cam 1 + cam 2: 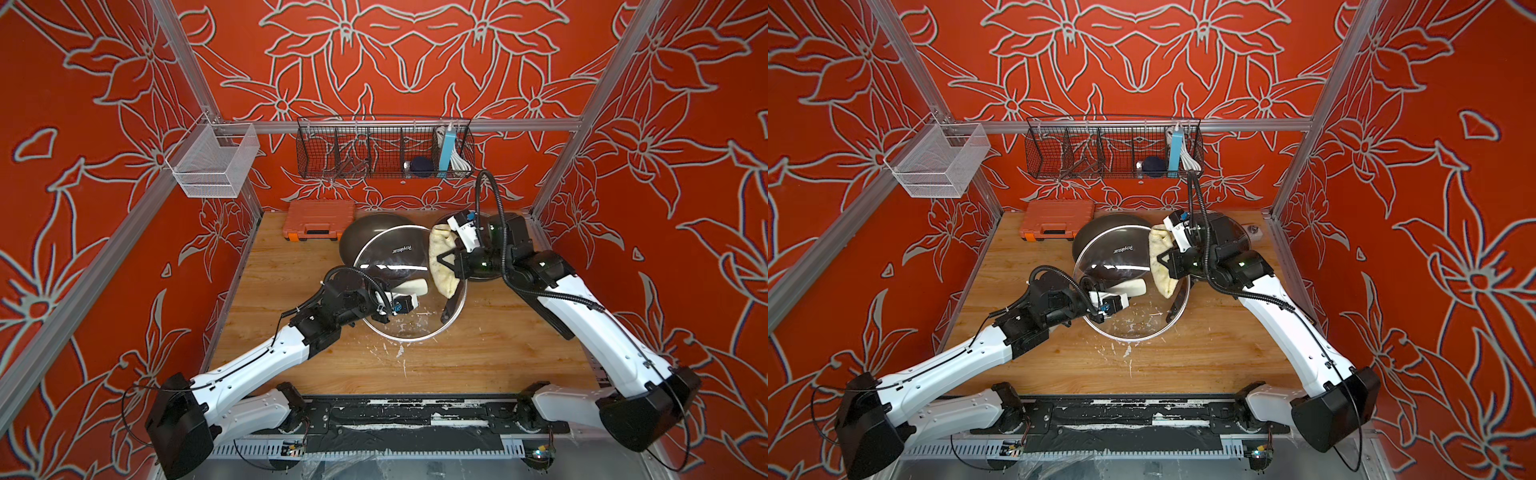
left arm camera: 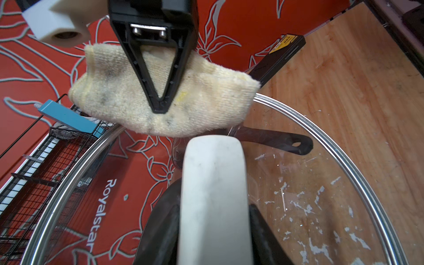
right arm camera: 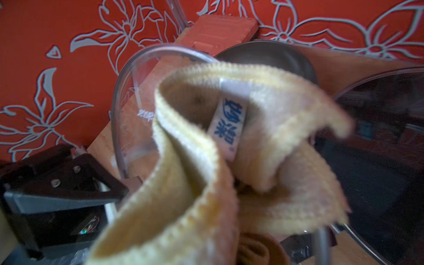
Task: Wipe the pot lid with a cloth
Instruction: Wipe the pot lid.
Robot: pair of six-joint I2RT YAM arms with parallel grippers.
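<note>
right end effector (image 1: 446, 261) pinches cloth (image 1: 439, 248), seemingly touching pot lid (image 1: 388, 266); left end effector (image 2: 213, 231) grips lid handle (image 2: 213, 165).

Bright, even light; blurry right-wrist view

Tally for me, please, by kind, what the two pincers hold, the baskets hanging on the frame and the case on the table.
glass pot lid: 1, in the left pincer
yellow cloth: 1, in the right pincer
hanging baskets: 2, the white mesh basket and the black wire basket
orange tool case: 1
Total: 5
</note>
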